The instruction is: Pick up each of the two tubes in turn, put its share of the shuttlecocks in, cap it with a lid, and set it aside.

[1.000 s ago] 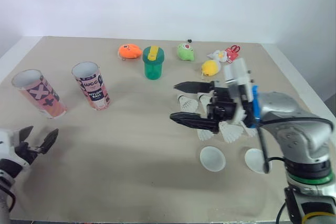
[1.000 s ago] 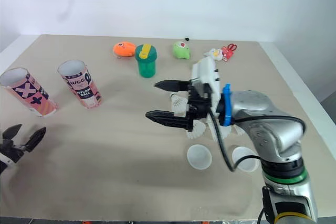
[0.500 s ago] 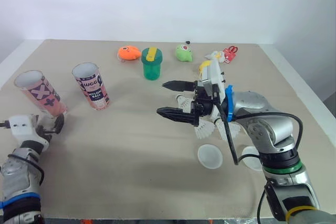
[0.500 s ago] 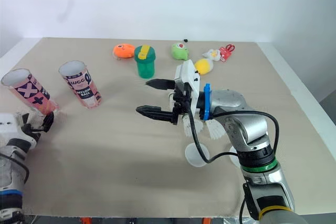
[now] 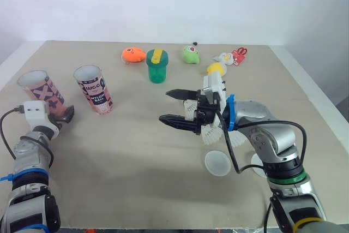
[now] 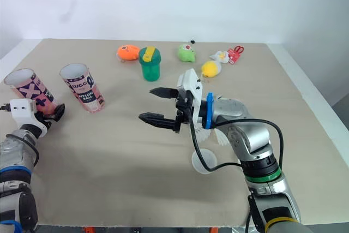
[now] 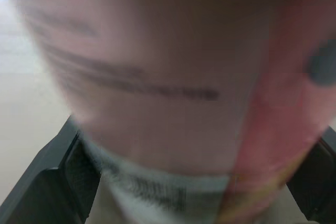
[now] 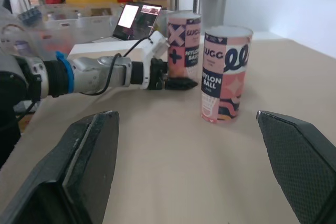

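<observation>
- Head views: The left gripper (image 5: pixel 61 114) is down low at the X tube (image 5: pixel 38 87), on the left side of the table (image 5: pixel 136 151). The UCC tube (image 5: pixel 94 88) stands near it. Both tubes have open tops.
- The right gripper (image 5: pixel 173 106) hangs over the middle of the table. Its fingers are wide apart and hold nothing. The shuttlecocks (image 5: pixel 210 133) lie near its wrist. Two white lids (image 5: pixel 218 163) lie just in front of them.
- Left wrist view: The X tube (image 7: pixel 168 77) sits between the two fingers (image 7: pixel 50 187), which are apart. It is too blurry to tell if they touch the tube. The small print on it cannot be read.
- Right wrist view: Both tubes stand up straight, close together. The left gripper (image 8: pixel 178 83) is at the lower part of the X tube.
- What could go wrong: The grip is low on a tall tube, so the tube may tip over when lifted.
- A hard squeeze may dent the tube's wall.
- A push before the fingers close may knock the X tube into the UCC tube.
- Writing: One tube says "UCC" and "NYLON BALL". The other has a big pink X and a plus sign.
</observation>
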Controlling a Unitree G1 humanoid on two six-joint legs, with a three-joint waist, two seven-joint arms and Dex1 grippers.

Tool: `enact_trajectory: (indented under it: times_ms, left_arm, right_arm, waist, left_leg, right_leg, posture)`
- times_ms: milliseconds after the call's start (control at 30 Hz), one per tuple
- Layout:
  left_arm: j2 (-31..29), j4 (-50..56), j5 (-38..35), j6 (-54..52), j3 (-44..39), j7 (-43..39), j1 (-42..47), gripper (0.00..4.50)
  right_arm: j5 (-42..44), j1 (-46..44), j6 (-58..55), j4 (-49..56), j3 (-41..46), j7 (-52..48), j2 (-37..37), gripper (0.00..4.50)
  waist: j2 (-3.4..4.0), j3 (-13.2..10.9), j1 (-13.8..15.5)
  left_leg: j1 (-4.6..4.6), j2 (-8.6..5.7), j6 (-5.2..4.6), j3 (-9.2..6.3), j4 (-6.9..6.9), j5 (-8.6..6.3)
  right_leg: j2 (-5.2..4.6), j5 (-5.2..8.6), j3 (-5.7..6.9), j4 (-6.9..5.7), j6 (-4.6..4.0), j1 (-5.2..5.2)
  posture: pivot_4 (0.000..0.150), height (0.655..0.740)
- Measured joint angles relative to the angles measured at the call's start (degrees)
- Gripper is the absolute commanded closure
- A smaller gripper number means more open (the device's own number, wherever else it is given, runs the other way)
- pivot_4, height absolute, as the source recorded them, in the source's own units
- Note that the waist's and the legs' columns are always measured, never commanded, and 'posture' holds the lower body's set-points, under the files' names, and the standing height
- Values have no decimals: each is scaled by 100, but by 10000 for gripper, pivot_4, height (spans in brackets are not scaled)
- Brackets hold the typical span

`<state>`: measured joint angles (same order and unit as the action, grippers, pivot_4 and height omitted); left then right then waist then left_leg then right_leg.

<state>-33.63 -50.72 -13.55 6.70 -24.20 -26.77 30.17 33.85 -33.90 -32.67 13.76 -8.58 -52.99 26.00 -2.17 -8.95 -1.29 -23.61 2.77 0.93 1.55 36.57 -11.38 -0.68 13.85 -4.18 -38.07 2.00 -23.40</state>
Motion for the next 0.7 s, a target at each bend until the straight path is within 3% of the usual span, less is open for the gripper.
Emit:
enact_trajectory:
  times_ms: [300,400,700]
  left_arm:
    - [-55,-279,4,225,128,-6,119,0]
    - [-55,-283,-6,252,127,-1,112,8656]
    - [-95,416,-305,380,-36,-168,-554,8656]
  right_arm:
    - [-56,169,8,1,0,90,-89,184]
    - [-85,189,17,1,0,91,-89,0]
    - [-568,983,649,321,13,485,-194,0]
  waist:
    - [0,0,-1]
    - [0,0,-1]
    - [-4,-2,-22]
  left_leg:
    - [2,0,1,0,-1,0]
    - [2,1,1,0,-1,0]
    - [-4,10,30,3,-9,-18]
  right_leg:
    - [0,6,1,0,9,0]
    - [0,7,2,0,8,0]
    - [0,18,0,1,-17,-10]
  posture:
    - [1500,7400]
    - [1500,7400]
    - [1500,7400]
